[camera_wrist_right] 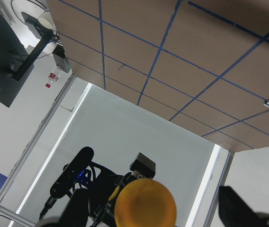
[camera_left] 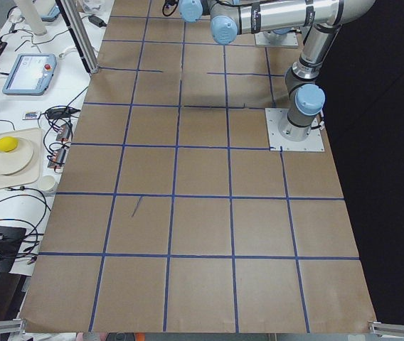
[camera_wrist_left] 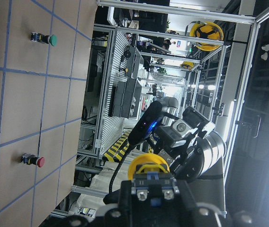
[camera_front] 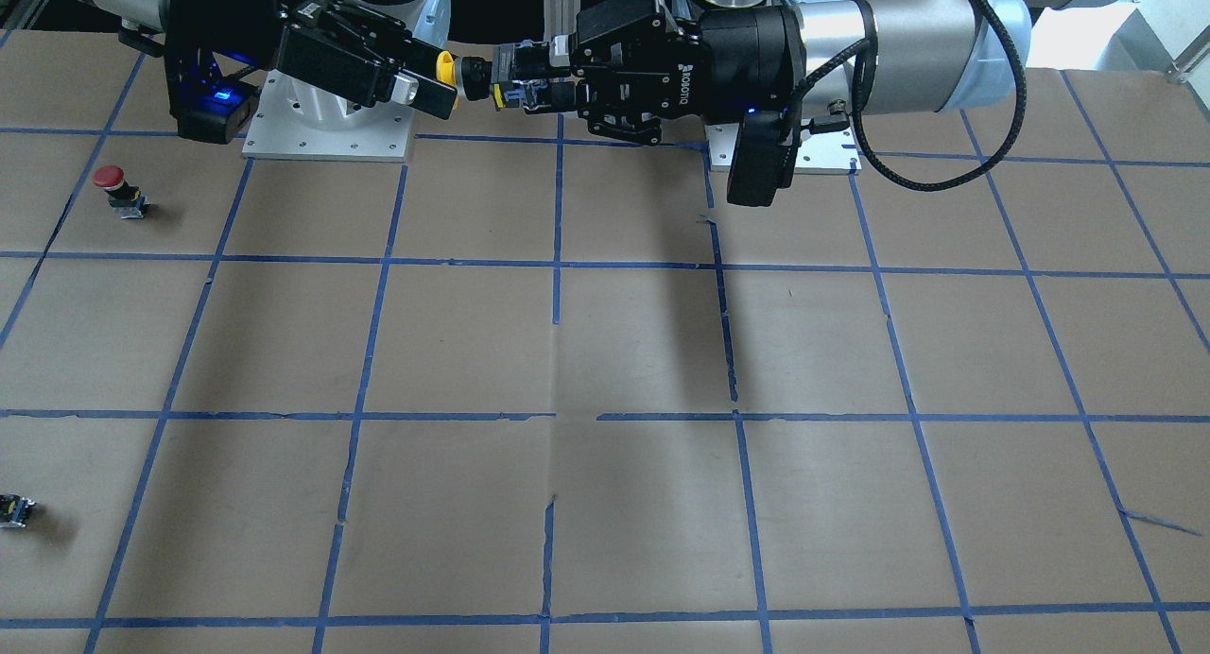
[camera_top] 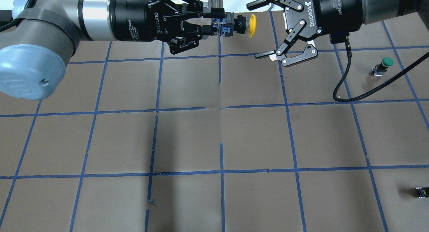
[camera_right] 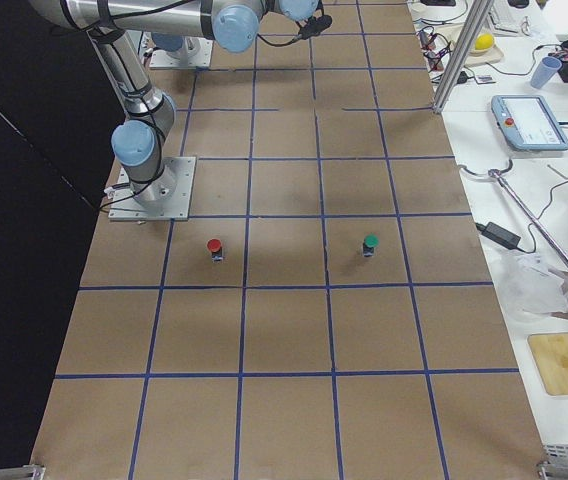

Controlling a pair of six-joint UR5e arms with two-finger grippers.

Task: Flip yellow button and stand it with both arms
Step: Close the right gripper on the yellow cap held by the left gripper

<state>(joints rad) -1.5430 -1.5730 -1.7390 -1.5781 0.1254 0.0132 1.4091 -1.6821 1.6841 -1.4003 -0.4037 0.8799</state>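
My left gripper (camera_top: 216, 23) has its jaws drawn in tight on the black-and-grey body of the yellow button (camera_top: 252, 25). It holds the button sideways in the air above the table (camera_top: 254, 138), cap pointing at the other arm. My right gripper (camera_top: 260, 29) faces it with jaws spread wide and nothing in them. In the overhead view the yellow cap sits at the mouth of that opening, between the two fingertips, with a gap to each. From the right wrist camera the cap fills the bottom centre, with a dark finger (camera_wrist_right: 241, 208) off to either side, not touching it.

Both grippers lie level and nose to nose over the robot-side row of squares, close to the arms' base plates (camera_front: 326, 139). The nearest things on the table are on the right arm's side. A green button (camera_top: 385, 64) and a red button (camera_front: 115, 189) both stand upright, well apart from each other and from the grippers. The right wrist's black cable (camera_top: 347, 88) hangs in a loop under that arm.

The surface is brown paper ruled into squares with blue tape, torn in places. Beyond the long edge I see white benches with a teach pendant (camera_right: 529, 122) and clutter. Aluminium framing shows behind the arms in the left wrist view.
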